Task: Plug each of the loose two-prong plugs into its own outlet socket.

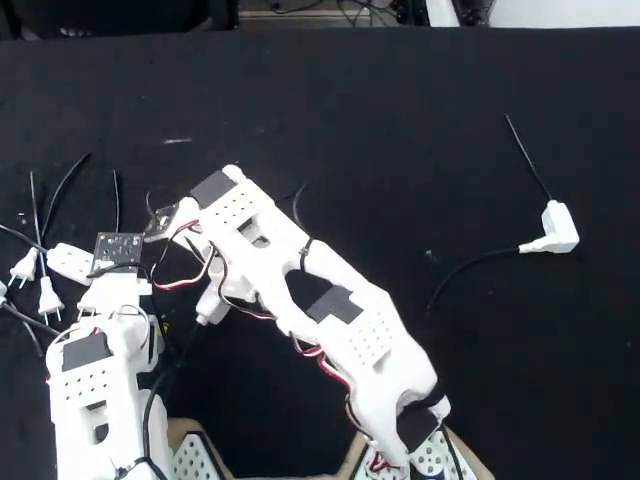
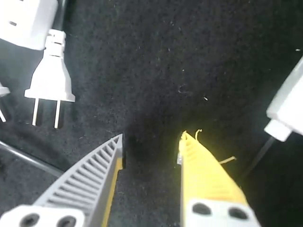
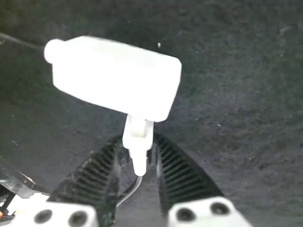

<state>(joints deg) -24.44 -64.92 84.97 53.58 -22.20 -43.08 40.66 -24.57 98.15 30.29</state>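
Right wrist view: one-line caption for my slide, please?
Right gripper, fingers pinching the cable end of a plug in a white socket block, black table behind.

Two arms (image 1: 95, 390) (image 1: 310, 290) stand on the surface (image 1: 400, 120). There are three straight plugs. Two loose plugs (image 1: 22, 268) (image 1: 48, 295) lie side by side, just off to one side of the left jaws, with their prongs bare. A third plug (image 3: 138, 142) sits between the right jaws. There are two sockets: one socket (image 1: 68, 262) beside the loose pair, and a second socket (image 3: 113, 78) on the third plug, just past the right jaws' tips. One angled connector (image 1: 560, 228) lies well apart from both sets of jaws; whether it is a plug or a socket cannot be told.
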